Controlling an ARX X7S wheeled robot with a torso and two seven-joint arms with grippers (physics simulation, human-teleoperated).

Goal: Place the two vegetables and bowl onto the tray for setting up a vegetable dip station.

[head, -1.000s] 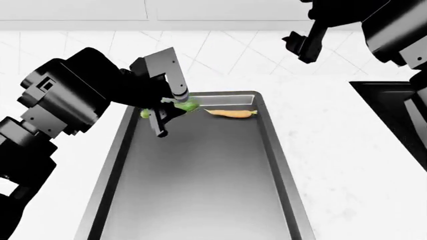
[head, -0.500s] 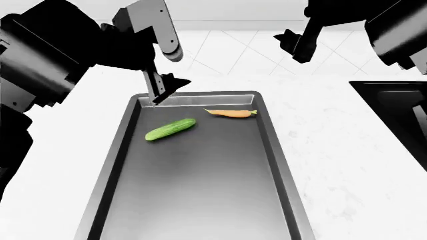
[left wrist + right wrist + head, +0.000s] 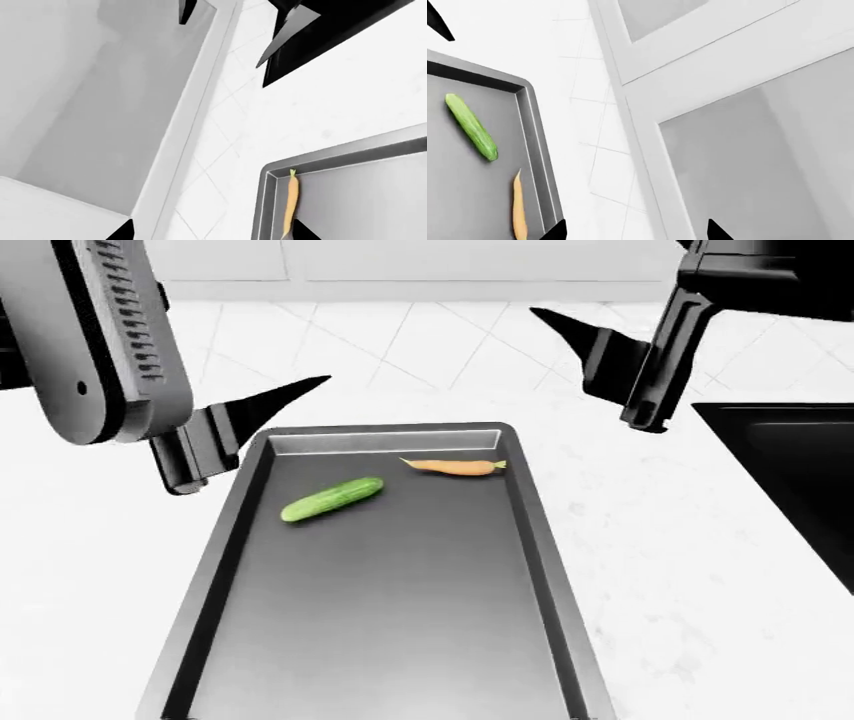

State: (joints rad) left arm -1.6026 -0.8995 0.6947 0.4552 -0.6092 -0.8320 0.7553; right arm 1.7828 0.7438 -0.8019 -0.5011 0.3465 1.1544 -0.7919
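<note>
The dark grey tray (image 3: 534, 540) lies lengthwise on the white counter. Near its far end lie the green cucumber (image 3: 331, 499) and, to its right, the orange carrot (image 3: 454, 467), apart from each other. My left gripper (image 3: 254, 430) hangs open and empty above the tray's far left corner. My right gripper (image 3: 587, 370) hangs open and empty high beyond the far right corner. The left wrist view shows the carrot (image 3: 291, 200) by the tray rim (image 3: 333, 155). The right wrist view shows the cucumber (image 3: 471, 127), the carrot (image 3: 518, 210) and the rim (image 3: 537, 150). The bowl is out of view.
A black sink (image 3: 787, 480) is cut into the counter at the right. A tiled white wall (image 3: 427, 330) with cabinet fronts rises behind the tray. White counter (image 3: 667, 570) lies between tray and sink.
My left gripper has let go of the cucumber, which now lies on the tray, and has risen up and to the left. The right gripper has come closer to the camera.
</note>
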